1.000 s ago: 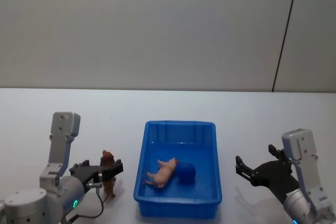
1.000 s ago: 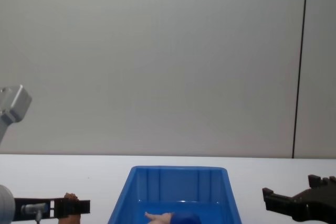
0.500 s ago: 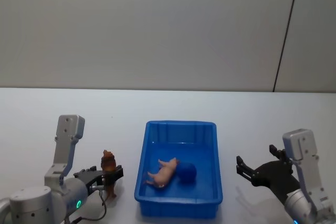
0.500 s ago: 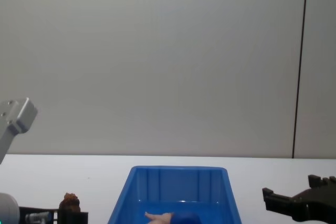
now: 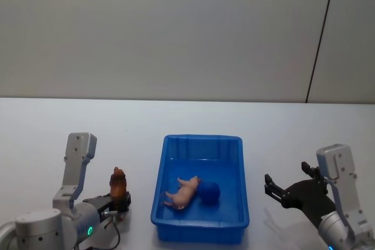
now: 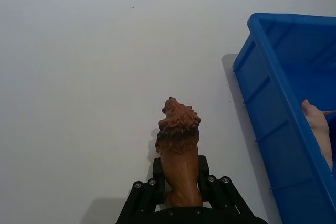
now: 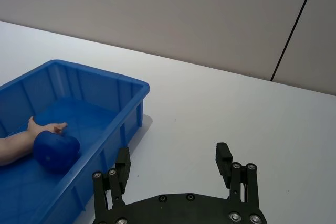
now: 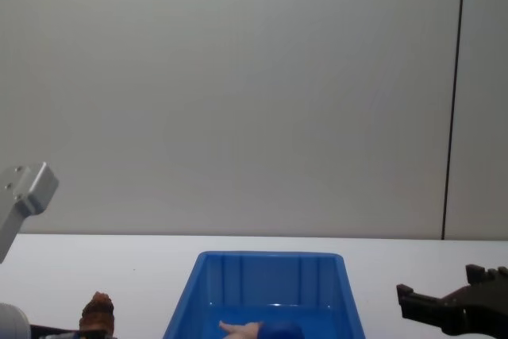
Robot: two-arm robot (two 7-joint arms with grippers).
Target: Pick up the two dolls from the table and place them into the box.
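1. the left hand (image 6: 178,195) sits low at the near left of the white desk (image 5: 58,127), clenched on the reddish-brown doll (image 6: 178,161); its black fingers (image 6: 140,195) press the doll's lower body from both sides.
2. that doll stands upright in the grip, head above the fingers, to the left of the blue box (image 5: 202,141) and apart from its wall; in the head view it shows at (image 5: 118,181), in the chest view at (image 8: 98,311).
3. whether its feet touch the desk cannot be told.
4. the pale pink doll (image 5: 181,192) lies on its side inside the box, on the floor of the near half, with a separate dark blue object (image 5: 207,192) on its right; the right wrist view shows it at (image 7: 16,145).
5. the right hand (image 7: 176,174) hovers near the right of the box, well apart from both dolls, its fingers (image 7: 223,158) spread wide with nothing between them; in the head view it is at (image 5: 290,188).
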